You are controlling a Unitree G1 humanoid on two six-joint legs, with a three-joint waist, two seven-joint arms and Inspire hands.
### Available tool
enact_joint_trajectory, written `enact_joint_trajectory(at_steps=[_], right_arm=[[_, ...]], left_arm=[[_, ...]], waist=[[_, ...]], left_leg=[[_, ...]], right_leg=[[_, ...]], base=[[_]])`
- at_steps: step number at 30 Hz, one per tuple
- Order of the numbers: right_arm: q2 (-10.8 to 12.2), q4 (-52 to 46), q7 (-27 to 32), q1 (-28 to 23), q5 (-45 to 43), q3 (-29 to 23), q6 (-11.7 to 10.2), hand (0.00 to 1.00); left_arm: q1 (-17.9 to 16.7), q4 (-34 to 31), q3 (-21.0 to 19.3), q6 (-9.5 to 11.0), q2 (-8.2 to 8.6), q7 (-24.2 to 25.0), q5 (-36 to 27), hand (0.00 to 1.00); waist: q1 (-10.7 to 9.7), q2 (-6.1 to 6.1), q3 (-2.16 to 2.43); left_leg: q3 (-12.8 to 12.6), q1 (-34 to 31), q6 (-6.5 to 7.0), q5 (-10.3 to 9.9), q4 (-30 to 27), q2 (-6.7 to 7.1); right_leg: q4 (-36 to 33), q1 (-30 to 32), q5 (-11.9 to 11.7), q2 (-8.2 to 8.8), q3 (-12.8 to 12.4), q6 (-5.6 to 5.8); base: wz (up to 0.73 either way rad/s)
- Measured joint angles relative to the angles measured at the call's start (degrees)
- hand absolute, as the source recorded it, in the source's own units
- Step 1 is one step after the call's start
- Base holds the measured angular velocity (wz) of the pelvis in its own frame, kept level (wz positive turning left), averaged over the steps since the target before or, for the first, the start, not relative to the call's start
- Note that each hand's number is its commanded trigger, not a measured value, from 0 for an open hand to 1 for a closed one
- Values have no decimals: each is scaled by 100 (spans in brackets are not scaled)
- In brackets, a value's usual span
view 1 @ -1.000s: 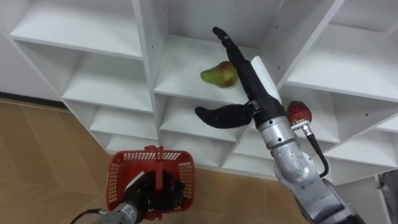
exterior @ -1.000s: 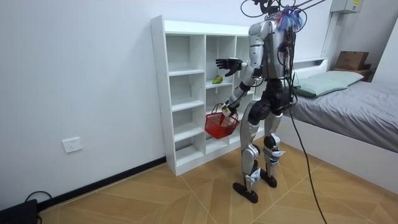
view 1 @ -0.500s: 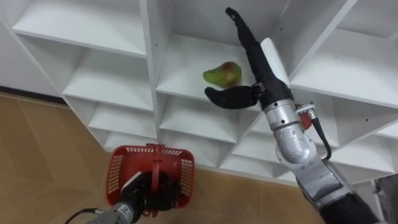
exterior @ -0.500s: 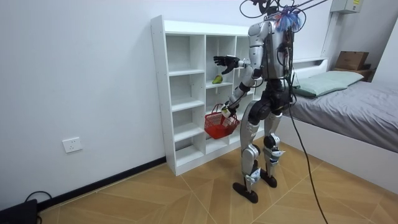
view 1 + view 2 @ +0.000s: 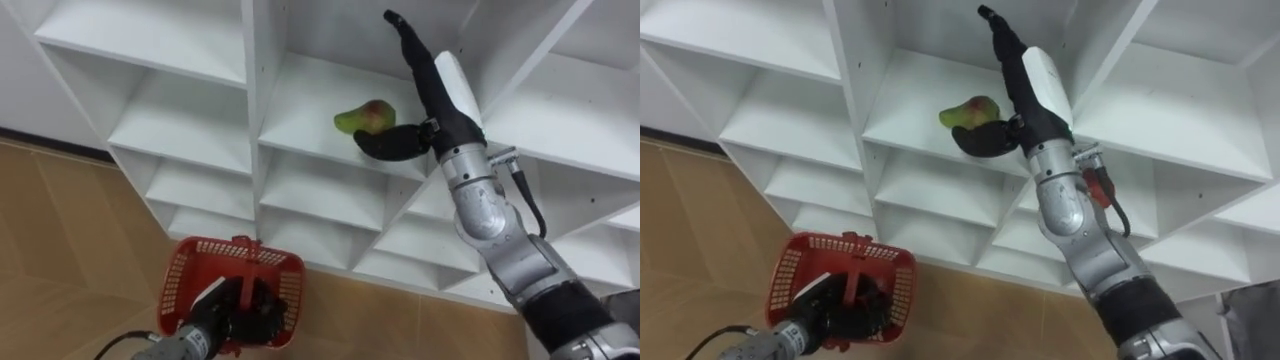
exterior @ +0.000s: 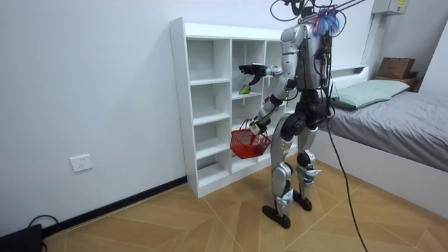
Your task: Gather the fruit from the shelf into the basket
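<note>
station: the robot stands upright on the wood-plank floor (image 6: 210,217), facing the white open-shelf closet (image 5: 190,100) that is set against the wall; a bed with grey covers (image 6: 399,119) is behind it, at the room view's right.
task item: one green-and-red fruit (image 5: 358,118) lies on its side on a shelf in the closet's middle column, in the upper part, near the front edge of its compartment.
right hand: the right hand (image 5: 438,108) is raised at the end of an outstretched arm and reaches into that same compartment. its fingers (image 5: 408,40) are straight and point towards the back of the closet, above and to the right of the fruit. the thumb (image 5: 385,146) is spread wide and lies just in front of the fruit. whether it touches the fruit cannot be told. the hand is wide open and holds nothing.
left hand: the left hand (image 5: 245,312) is held low, with its fingers curled round the top handle of a red plastic mesh basket (image 5: 185,275).
basket: it hangs from that hand above the floor, in front of the closet's lower shelves. its contents cannot be made out.
fruit and basket: well apart, the fruit being high on the shelf and the basket below it.
</note>
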State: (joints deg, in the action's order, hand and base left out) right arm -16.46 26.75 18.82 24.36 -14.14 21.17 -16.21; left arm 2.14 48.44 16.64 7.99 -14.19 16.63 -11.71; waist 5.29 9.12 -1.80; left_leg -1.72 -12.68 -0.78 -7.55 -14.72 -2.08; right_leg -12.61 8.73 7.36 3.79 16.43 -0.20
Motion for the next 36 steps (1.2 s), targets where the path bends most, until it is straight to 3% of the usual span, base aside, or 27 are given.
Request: enact_joint_trajectory(at_steps=[6,18,25,36], right_arm=[[-58,75,-36,56,1,-10,104,0],[-117,677,-303,236,39,-17,228,0],[-156,1127,-530,397,60,-14,342,0],[-239,1426,-762,562,-31,-15,367,0]], left_arm=[[-1,1,-12,-168,6,133,28,100],[0,-98,-74,-181,20,211,7,100],[20,-173,-54,-181,-53,264,5,100],[32,-180,-58,-180,-91,247,62,100]], waist=[[4,29,1],[148,34,-1],[219,166,-30],[299,171,-31]], left_leg=[[36,-66,7,4,-14,19],[148,-151,8,4,-89,35],[205,-205,11,6,-110,64],[246,-278,16,9,-106,72]], right_leg=[[0,31,1,27,97,3],[0,33,4,28,143,6],[3,61,11,38,177,17],[-3,108,12,51,254,20]], base=[[5],[3],[3],[2]])
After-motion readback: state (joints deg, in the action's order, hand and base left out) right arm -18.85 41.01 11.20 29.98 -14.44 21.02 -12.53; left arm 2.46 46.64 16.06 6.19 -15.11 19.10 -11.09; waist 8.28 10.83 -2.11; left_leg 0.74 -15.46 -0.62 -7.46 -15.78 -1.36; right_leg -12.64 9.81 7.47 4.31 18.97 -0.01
